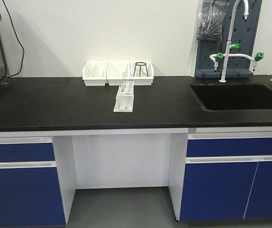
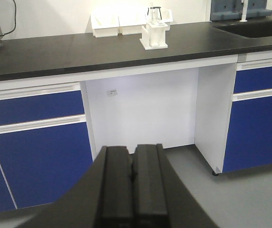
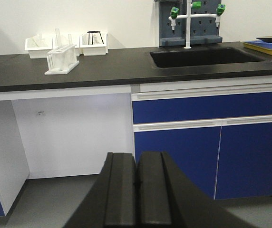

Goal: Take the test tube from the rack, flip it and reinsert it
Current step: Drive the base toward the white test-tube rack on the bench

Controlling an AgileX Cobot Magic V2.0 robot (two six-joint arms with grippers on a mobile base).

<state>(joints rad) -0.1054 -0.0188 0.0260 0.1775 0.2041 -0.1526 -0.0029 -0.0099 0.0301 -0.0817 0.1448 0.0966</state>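
The white test tube rack (image 1: 124,96) stands on the black counter (image 1: 55,107), end-on in front of the white bins. It also shows in the left wrist view (image 2: 154,35) and the right wrist view (image 3: 62,59). A clear test tube (image 3: 59,36) stands upright at its far end. My left gripper (image 2: 132,152) is shut and empty, low in front of the cabinets, far from the rack. My right gripper (image 3: 137,159) is shut and empty, also low and far from it. Neither gripper shows in the front view.
Three white open-front bins (image 1: 118,73) stand behind the rack; the right one holds a black wire stand (image 1: 142,69). A sink (image 1: 240,96) with a white tap (image 1: 231,42) is at the right. Blue cabinets (image 1: 17,190) flank an open knee space (image 1: 121,159).
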